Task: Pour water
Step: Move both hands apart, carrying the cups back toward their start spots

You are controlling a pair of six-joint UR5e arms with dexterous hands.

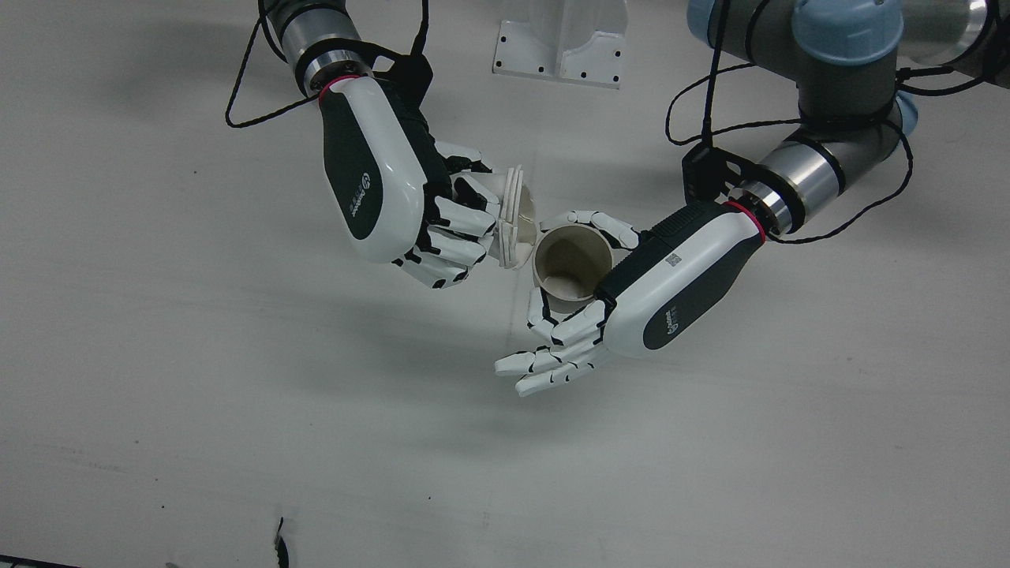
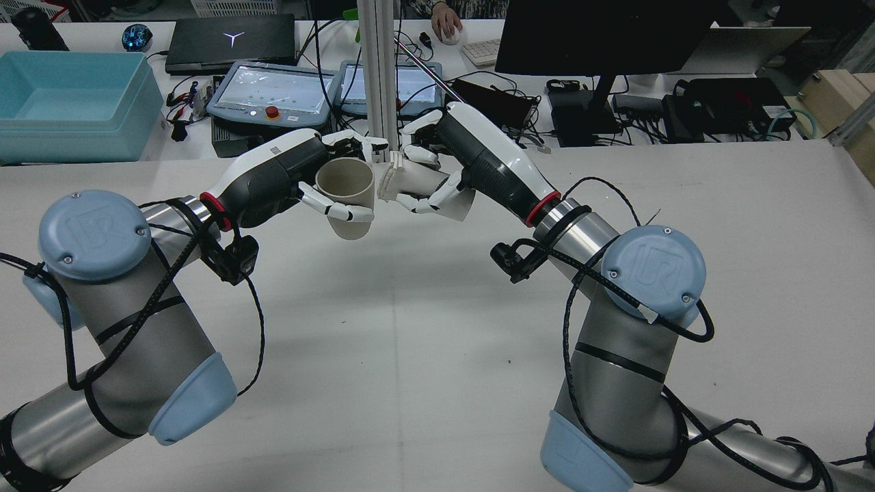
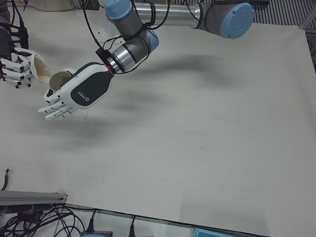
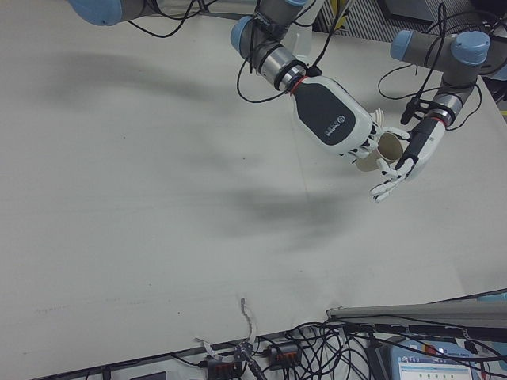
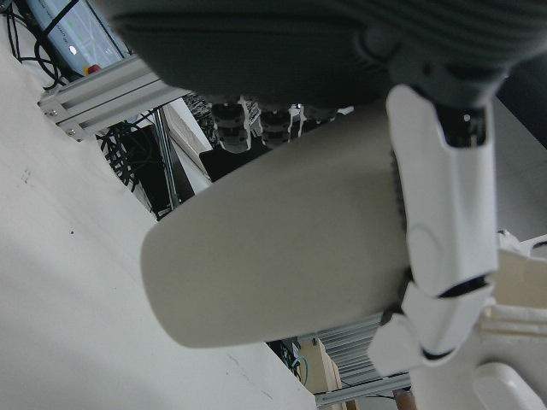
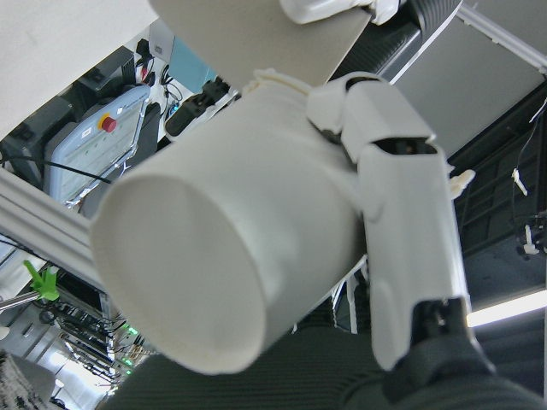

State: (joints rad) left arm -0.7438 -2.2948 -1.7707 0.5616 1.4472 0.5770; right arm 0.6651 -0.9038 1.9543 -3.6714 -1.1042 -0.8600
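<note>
Holding a beige cup [image 1: 570, 267] upright above the white surface [image 1: 237, 410], the left hand [image 1: 631, 296] has its thumb and one finger curled round the cup's wall while its other fingers [image 1: 544, 371] stretch out straight and apart below it. The cup's mouth faces up in the front view, and its inside looks dull and dark; whether it holds any liquid cannot be told. In the rear view the same cup [image 2: 347, 195] hangs clear of the surface, its base well above it.

The right hand [image 1: 410, 205] is clamped on a second, paler cup [image 1: 513, 217], fingers [image 1: 461, 225] folded tightly across its wall. This cup is tipped on its side, its rim pointing toward the beige cup and meeting or nearly meeting that cup's rim; the pictures do not settle whether the two rims touch. In the rear view the tipped cup [image 2: 400, 181] sits just beside the beige one, both held between the two hands [image 2: 273, 179] [image 2: 472, 160] near the middle of the station.

The right hand view shows the pale cup's closed base [image 6: 184, 273] close to the lens, with a finger [image 6: 402, 213] pressed along its side. The left hand view shows the beige cup's wall [image 5: 282, 248] filling the middle, a finger [image 5: 444, 205] laid across it.

A white mounting plate [image 1: 560, 47] stands at the far edge of the surface.
</note>
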